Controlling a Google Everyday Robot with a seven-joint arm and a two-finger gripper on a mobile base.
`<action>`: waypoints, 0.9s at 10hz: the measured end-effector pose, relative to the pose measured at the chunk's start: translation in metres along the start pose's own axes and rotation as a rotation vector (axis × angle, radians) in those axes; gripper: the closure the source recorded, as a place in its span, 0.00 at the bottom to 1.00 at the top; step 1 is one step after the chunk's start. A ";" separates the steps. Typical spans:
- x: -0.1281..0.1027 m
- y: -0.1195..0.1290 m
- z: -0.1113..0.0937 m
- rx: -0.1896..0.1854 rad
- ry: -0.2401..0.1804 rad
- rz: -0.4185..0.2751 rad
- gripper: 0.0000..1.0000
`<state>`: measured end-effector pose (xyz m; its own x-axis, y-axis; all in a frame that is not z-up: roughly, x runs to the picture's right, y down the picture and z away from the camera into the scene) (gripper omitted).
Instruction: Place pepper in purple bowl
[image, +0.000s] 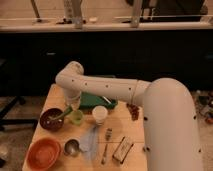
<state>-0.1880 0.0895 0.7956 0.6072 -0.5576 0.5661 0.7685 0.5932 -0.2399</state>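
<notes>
The purple bowl (49, 120) sits at the left of the wooden table (140, 145). The slim green pepper (60, 115) slants down-left over the bowl's right rim, with its tip inside the bowl. My gripper (71, 106) hangs at the end of the white arm, just above and to the right of the bowl, at the pepper's upper end. I cannot make out whether it still holds the pepper.
A small green cup (76, 117) stands right beside the bowl, with a white cup (100, 115) further right. Behind them lies a green tray (97, 101). Near the front are an orange bowl (44, 153), a metal cup (71, 147), a fork (106, 145) and a small box (123, 150).
</notes>
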 end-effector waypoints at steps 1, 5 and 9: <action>-0.002 -0.006 0.004 0.019 -0.038 0.004 1.00; -0.009 -0.026 0.016 0.021 -0.097 -0.008 1.00; -0.034 -0.049 0.037 -0.037 -0.109 -0.074 1.00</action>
<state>-0.2541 0.1011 0.8174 0.5247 -0.5310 0.6654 0.8183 0.5301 -0.2223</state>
